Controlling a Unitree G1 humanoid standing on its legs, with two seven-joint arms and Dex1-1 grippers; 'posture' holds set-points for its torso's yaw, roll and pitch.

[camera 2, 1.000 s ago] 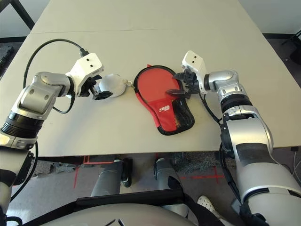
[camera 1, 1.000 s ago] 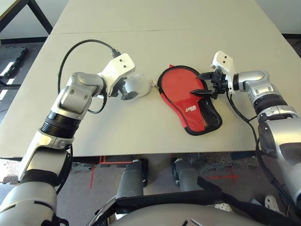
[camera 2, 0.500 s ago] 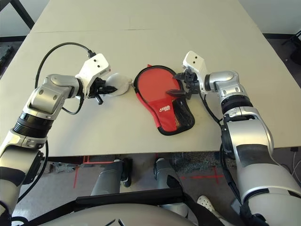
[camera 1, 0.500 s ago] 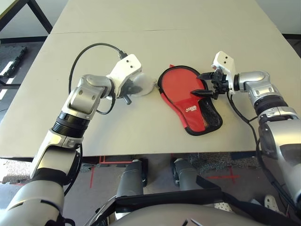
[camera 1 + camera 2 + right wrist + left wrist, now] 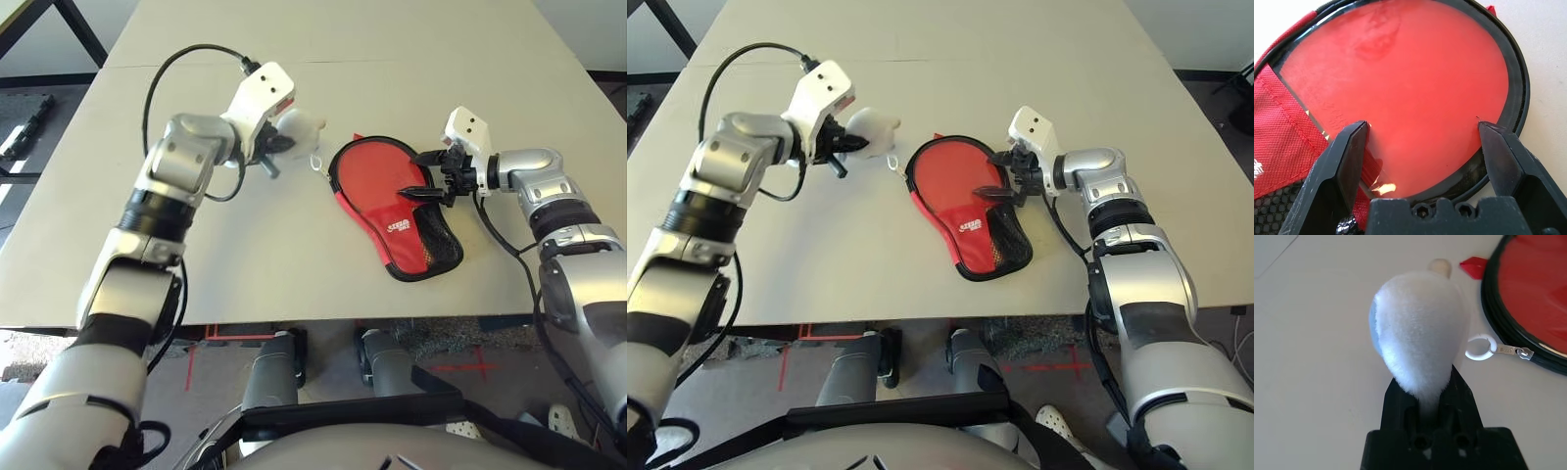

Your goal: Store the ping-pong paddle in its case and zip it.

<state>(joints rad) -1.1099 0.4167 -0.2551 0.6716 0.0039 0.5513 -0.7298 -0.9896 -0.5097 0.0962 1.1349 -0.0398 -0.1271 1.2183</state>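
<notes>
The left gripper point(image 5: 1435, 399) is squeezing tight and reaching forward, while the right gripper point(image 5: 1422, 129) is holding its fingers wide apart.

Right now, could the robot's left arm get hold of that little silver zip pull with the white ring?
Probably not yet. The way across the table to the zip pull with its white ring looks free, but the left gripper is shut on the fluffy white ball, which it must drop first.

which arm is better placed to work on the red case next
Right. The right gripper hangs open at the edge of the red paddle-shaped fabric case, the red paddle face between its fingers. The left gripper is shut on a fluffy white ball, off the case.
</notes>
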